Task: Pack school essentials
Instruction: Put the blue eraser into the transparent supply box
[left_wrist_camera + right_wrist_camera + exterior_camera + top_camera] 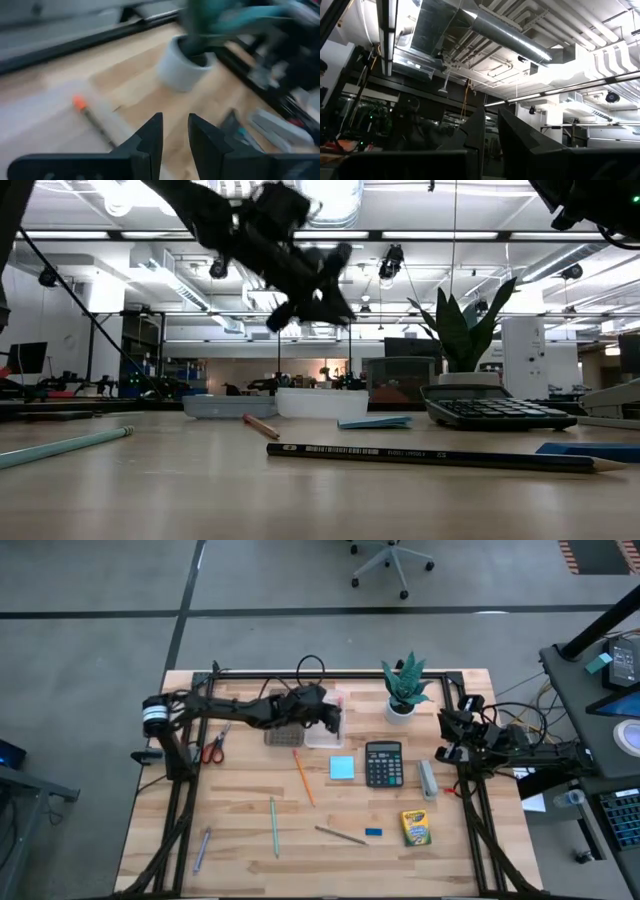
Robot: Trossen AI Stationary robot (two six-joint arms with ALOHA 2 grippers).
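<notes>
My left gripper (333, 721) hangs above the table's far middle, over a clear shallow tray (322, 733), its fingers a little apart with nothing between them (175, 135). A thin pen with an orange tip (94, 119) lies in that tray. Spread on the table are an orange pencil (303, 777), a green pencil (273, 825), a grey pencil (340, 835), a blue pen (202, 848), a blue eraser (373, 832), a light-blue sticky pad (342, 768), red-handled scissors (213, 745) and a crayon box (416, 828). My right gripper (447, 733) waits folded back at the right edge, pointing up at the ceiling.
A potted plant (403, 690) stands at the far side, just right of my left gripper. A calculator (384, 763) and a grey stapler (428, 779) lie right of the sticky pad. A second, grey tray (280, 736) sits left of the clear one.
</notes>
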